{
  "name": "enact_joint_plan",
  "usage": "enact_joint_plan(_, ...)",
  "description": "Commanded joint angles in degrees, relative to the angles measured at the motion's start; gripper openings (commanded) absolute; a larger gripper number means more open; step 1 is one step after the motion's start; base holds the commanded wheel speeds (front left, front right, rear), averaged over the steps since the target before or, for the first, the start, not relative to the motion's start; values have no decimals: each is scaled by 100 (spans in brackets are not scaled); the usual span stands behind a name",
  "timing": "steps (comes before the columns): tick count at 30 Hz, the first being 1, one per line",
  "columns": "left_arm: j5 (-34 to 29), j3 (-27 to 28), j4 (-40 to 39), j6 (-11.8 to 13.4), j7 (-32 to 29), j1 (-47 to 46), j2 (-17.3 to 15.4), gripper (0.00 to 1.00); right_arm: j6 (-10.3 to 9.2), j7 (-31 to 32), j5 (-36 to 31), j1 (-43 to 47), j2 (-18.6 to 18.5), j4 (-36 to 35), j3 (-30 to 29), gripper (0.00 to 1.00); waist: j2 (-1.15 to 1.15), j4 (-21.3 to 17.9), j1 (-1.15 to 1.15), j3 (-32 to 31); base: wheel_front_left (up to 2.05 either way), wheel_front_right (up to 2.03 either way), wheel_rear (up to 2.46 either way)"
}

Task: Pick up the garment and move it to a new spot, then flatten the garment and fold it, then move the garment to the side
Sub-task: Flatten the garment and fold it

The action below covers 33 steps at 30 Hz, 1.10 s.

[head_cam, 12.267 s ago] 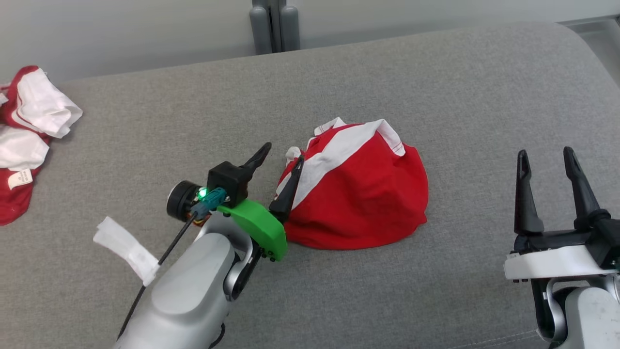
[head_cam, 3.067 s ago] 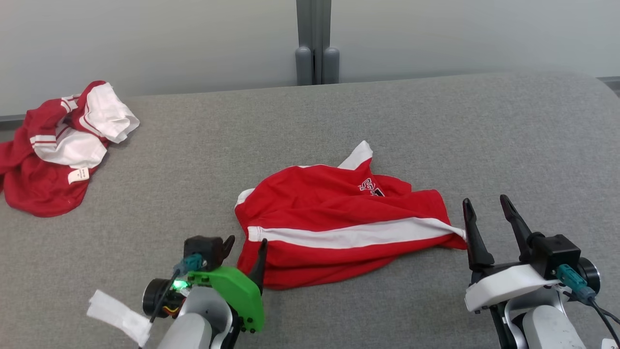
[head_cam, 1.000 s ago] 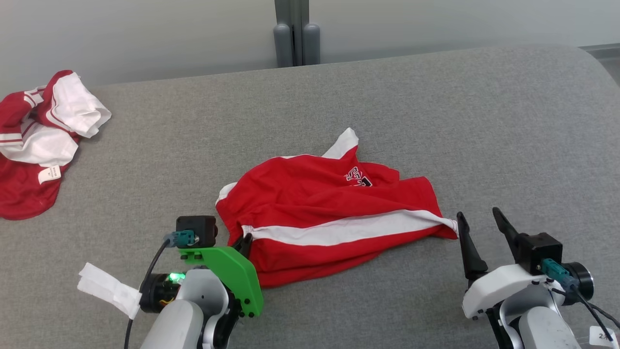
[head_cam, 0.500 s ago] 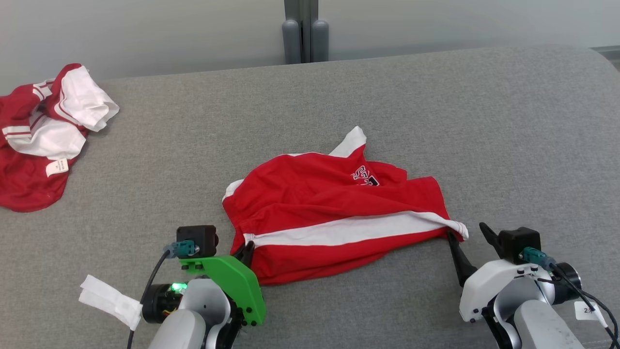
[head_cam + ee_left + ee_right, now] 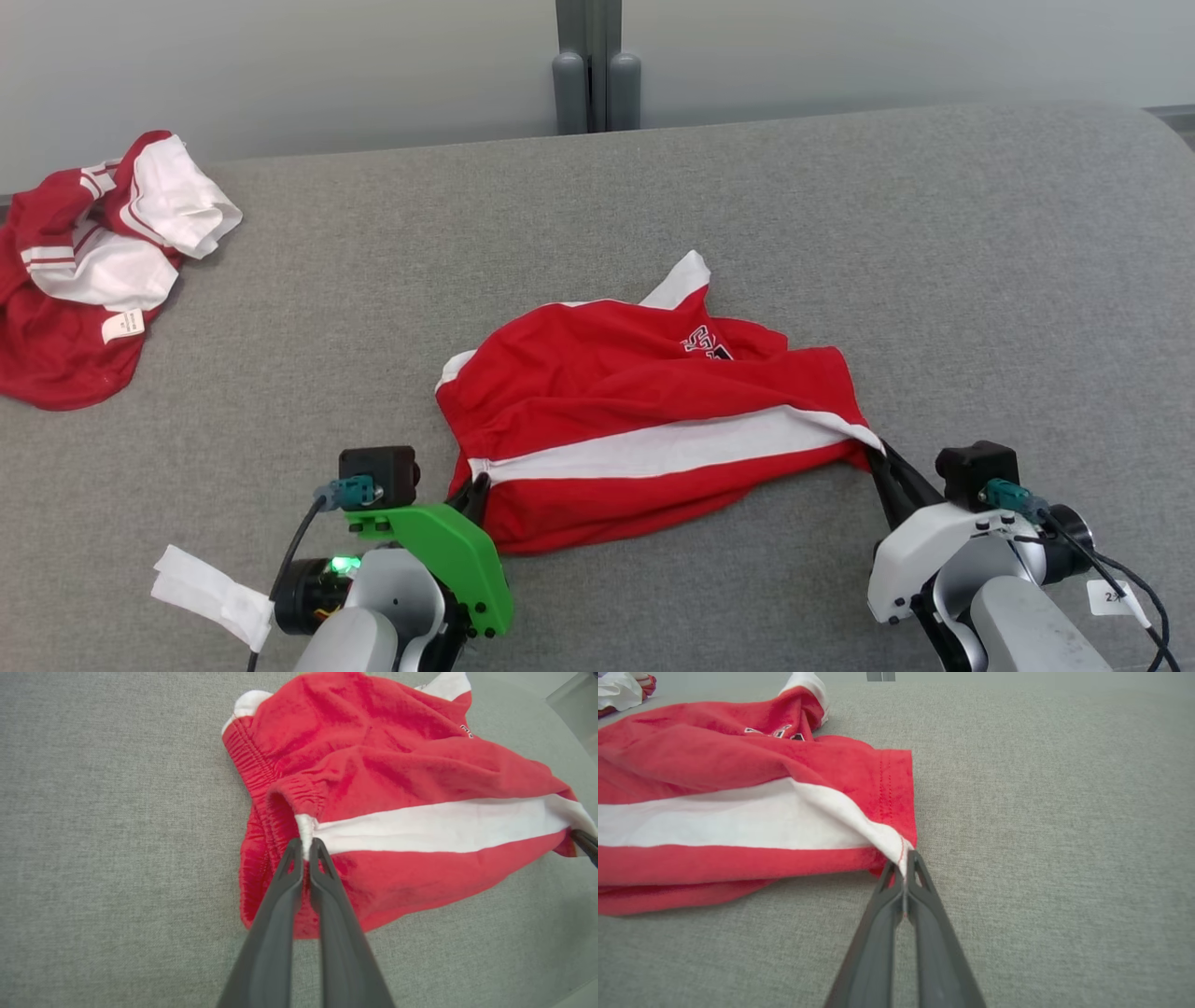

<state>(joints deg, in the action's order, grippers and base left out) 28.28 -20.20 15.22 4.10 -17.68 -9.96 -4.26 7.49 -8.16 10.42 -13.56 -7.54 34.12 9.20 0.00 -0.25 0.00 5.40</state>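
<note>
The garment is a pair of red shorts with a white side stripe, lying crumpled across the middle of the grey cushion. My left gripper is shut on its waistband end, where the white stripe meets the elastic. At the opposite end my right gripper is shut on the leg hem, pinching the white corner. In the wrist views each pair of fingers is pressed together with cloth between the tips. The shorts rest on the cushion between both grippers.
A second heap of red and white clothing lies at the far left of the grey cushion. A grey post stands behind the cushion's back edge, against a pale wall. A white tag hangs from my left arm.
My right gripper has moved in to the hem's corner and shut on it; it stood open beside the hem a second ago. The left gripper keeps its hold on the waistband. The camera shifted slightly.
</note>
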Motion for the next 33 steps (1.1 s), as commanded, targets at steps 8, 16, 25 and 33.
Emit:
enact_joint_plan(8,165,151,-337,-96,584,76,-2,0,0,-369,94,25,-83,-534,-89,0,0,-61,0,-189,0,0,0)
enact_joint_plan(16,444,316,-1395,-217,1162,32,55,0,1,-473,-37,249,-236,-2267,-328,0,0,-178,0,-516,0,0,0)
enact_joint_plan(25,341,492,-3483,-166,1043,-541,-144,0,0,93,-423,396,-496,-5189,-812,0,0,-298,0,-749,0,0,0)
enact_joint_plan(33,517,627,-4701,-5,661,-1119,-138,0,1,678,-547,470,-484,-6951,-1025,0,0,-387,0,-715,0,0,0)
